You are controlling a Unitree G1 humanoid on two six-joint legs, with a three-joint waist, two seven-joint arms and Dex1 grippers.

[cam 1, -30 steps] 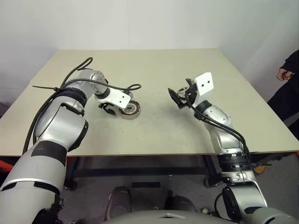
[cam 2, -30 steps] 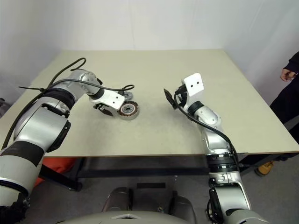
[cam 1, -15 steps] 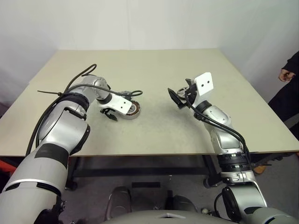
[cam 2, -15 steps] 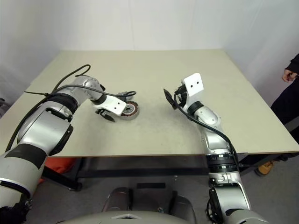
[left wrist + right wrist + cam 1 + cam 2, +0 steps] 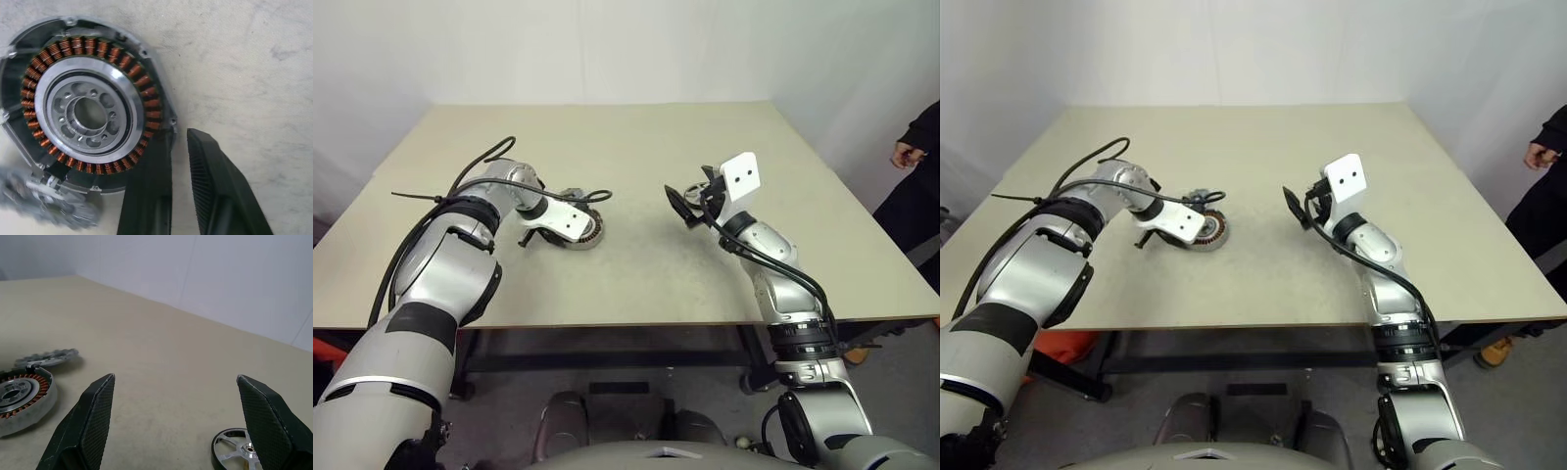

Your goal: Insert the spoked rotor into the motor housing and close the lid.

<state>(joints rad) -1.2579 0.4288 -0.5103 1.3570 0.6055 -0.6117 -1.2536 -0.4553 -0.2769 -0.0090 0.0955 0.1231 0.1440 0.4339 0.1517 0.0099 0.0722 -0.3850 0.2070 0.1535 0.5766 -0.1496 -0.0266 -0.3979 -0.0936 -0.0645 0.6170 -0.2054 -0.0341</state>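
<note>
Left tool [image 5: 178, 161] is pinching the rim of the motor housing [image 5: 88, 103] on the table [image 5: 636, 274], fingers nearly together, steadying it. Right tool [image 5: 181, 426] is hanging spread wide, empty. Spoked rotor [image 5: 234, 450] is lying just under it; lid [image 5: 49, 358] is sitting just behind the housing. Insertion not yet begun; next the right tool needs lowering onto the rotor.

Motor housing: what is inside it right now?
Inside the motor housing sits a ring of copper windings around a silvery central hub with an open bore. The spoked rotor lies apart on the table. One finger of the left gripper covers part of the housing's rim.
</note>
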